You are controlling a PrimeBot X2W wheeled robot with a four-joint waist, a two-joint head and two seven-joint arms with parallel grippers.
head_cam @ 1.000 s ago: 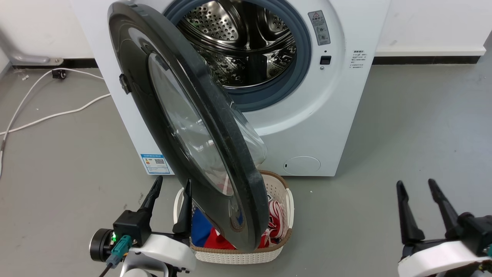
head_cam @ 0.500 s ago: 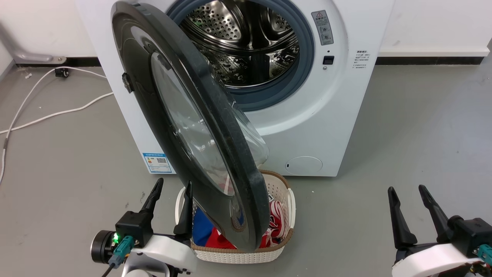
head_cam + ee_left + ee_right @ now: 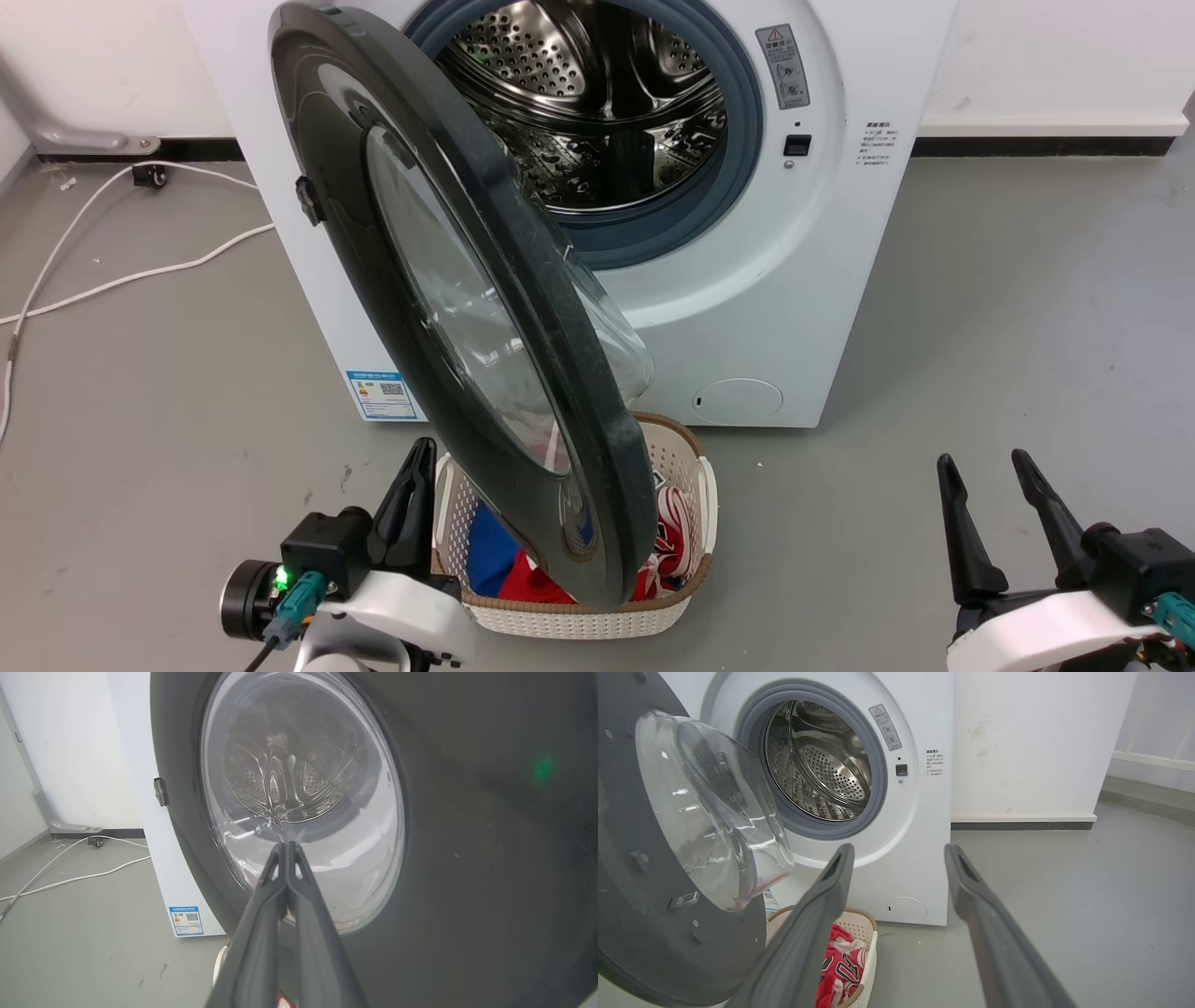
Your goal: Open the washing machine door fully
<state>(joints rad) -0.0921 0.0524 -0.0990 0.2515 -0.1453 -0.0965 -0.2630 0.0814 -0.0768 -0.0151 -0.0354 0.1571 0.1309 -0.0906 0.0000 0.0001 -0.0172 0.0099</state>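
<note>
Grey concrete floor (image 3: pixel 980 308) and a white wall (image 3: pixel 1055 56) frame a white front-loading washing machine (image 3: pixel 747 317) with its steel drum (image 3: pixel 597 103) exposed. From the head camera, the washing machine door (image 3: pixel 448 280), a large glossy black disc, stands roughly half open and is seen nearly edge-on. Its long axis runs from 11 o'clock down to 6 o'clock, where the free edge hangs over a white laundry basket (image 3: pixel 579 623) of red and blue clothes. The left gripper (image 3: pixel 420 457) sits at 7 o'clock, fingers pressed together with nothing between them, aimed at the door's outer face. The door lies at about 1 o'clock from it, just beside it; whether the tips touch the clear glass bowl (image 3: pixel 299 788) cannot be told. The right gripper (image 3: pixel 982 459) sits at 4 o'clock, fingers spread and empty, well apart from the door, on its inner side. The left arm is much the nearer. To finish, the door probably must swing back over the drum opening, away from where the left gripper stands.
</note>
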